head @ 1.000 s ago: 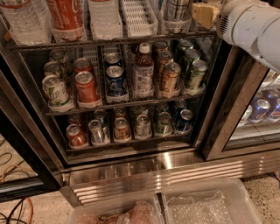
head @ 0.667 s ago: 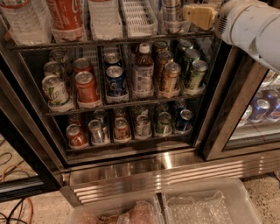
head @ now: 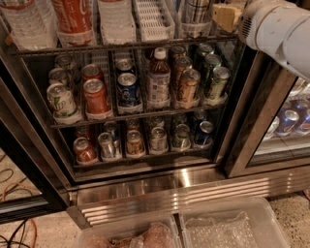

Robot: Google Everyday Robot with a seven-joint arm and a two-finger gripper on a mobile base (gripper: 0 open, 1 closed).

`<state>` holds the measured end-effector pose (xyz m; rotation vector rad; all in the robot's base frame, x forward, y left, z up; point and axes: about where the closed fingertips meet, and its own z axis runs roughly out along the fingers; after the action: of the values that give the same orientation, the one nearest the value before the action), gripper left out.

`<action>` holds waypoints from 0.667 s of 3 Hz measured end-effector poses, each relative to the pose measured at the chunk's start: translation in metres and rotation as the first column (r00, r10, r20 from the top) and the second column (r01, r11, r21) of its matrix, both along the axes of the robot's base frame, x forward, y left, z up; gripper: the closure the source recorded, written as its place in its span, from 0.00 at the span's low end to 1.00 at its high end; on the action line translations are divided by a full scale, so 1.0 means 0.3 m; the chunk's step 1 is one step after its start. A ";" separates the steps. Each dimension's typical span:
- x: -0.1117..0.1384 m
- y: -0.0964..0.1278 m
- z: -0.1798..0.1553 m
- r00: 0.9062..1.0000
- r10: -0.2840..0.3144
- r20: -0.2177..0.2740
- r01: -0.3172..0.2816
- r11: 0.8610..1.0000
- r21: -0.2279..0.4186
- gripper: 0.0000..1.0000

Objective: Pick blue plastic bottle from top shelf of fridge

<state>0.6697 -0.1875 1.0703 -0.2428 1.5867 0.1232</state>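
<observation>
The fridge (head: 193, 191) stands open in front of me. Only the lower part of the blue plastic bottle (head: 196, 10), with its plaid label, shows at the right end of the top shelf (head: 145, 44); the rest is cut off by the picture's top edge. My gripper (head: 225, 15) shows as a tan tip at the end of the white arm (head: 278, 34). It is level with the bottle's base, just to its right and close to it. I cannot tell whether it touches the bottle.
On the top shelf stand a clear bottle (head: 24, 22), a red Coca-Cola bottle (head: 72, 14) and an empty white lane tray (head: 154, 19). Lower racks hold cans and a brown bottle (head: 159, 77). A black door frame (head: 252, 121) is at the left. Clear bins (head: 227, 227) sit on the floor.
The gripper edged slightly left toward the blue bottle, then back by about the same amount. Nothing on the shelves has moved.
</observation>
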 end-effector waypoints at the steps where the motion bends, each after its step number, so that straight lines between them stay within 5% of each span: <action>1: 0.034 0.005 0.011 1.000 -0.002 0.006 0.002 1.000 0.012 0.44; 2: 0.044 0.012 0.009 1.000 0.001 0.004 -0.001 1.000 0.018 0.44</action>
<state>0.6827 -0.1837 1.0729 -0.2294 1.5810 0.1372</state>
